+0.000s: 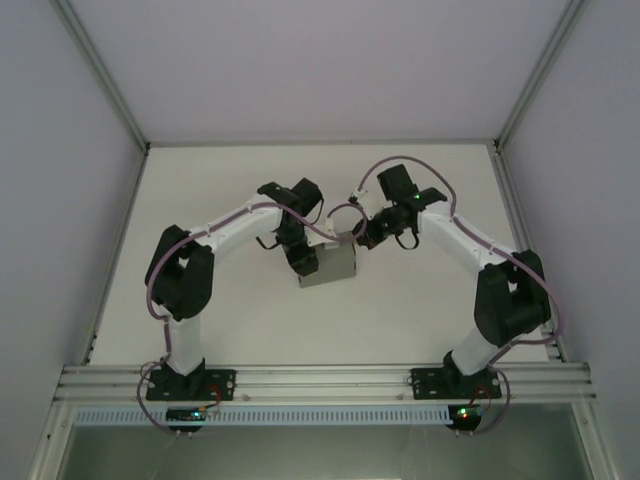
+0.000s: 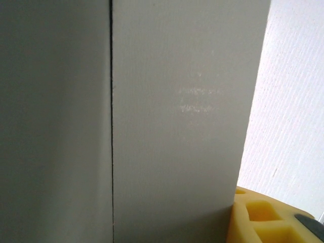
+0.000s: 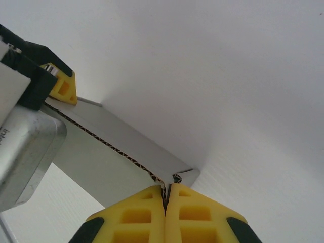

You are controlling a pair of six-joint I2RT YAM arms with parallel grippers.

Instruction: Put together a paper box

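The paper box [image 1: 332, 268] is plain, matte grey cardboard. Close up, its panels are smooth and flat, with a thin dark seam running between two of them, and a cut edge shows fine corrugated fluting. It looks like a small, shallow, partly folded shape, not much bigger than the tools holding it.

Standing by the rail [image 1: 320, 380] where both arms are bolted, I see the box out beyond it over the white surface [image 1: 230, 320], about midway between the two arm bases. I cannot tell whether it rests on the surface or hangs just above it.

The left end effector [image 1: 303, 258] meets the box at its left end. Its jaws stand partway closed across the cardboard, and a yellow pad [image 2: 263, 217] lies right against a panel's edge. The right end effector [image 3: 165, 195] meets the box at the opposite end, the corner farther from the rail. Its two yellow fingers are pinched tight together on the thin cardboard edge there.

The box's long axis runs roughly parallel to the rail, from one end effector to the other. Its right end is angled slightly away from the rail.
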